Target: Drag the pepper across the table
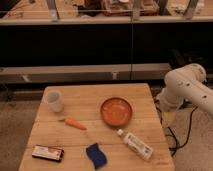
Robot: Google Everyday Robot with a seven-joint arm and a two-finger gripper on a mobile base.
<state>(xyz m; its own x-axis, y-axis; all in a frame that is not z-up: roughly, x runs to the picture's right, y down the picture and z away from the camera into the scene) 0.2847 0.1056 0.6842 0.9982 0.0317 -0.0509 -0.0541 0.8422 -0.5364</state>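
The pepper is a small slender orange vegetable lying flat on the light wooden table, left of centre, with its thin stem tip pointing left. It lies between the cup and the orange bowl and touches neither. The white arm shows, beside the table's right edge, level with its far half. The gripper itself is in view below the wrist, far to the right of the pepper.
A translucent white cup stands at the far left. A round orange bowl sits at centre right. A white bottle lies at the near right, a blue sponge at the near edge, and a black box at the near left. A dark counter runs behind the table.
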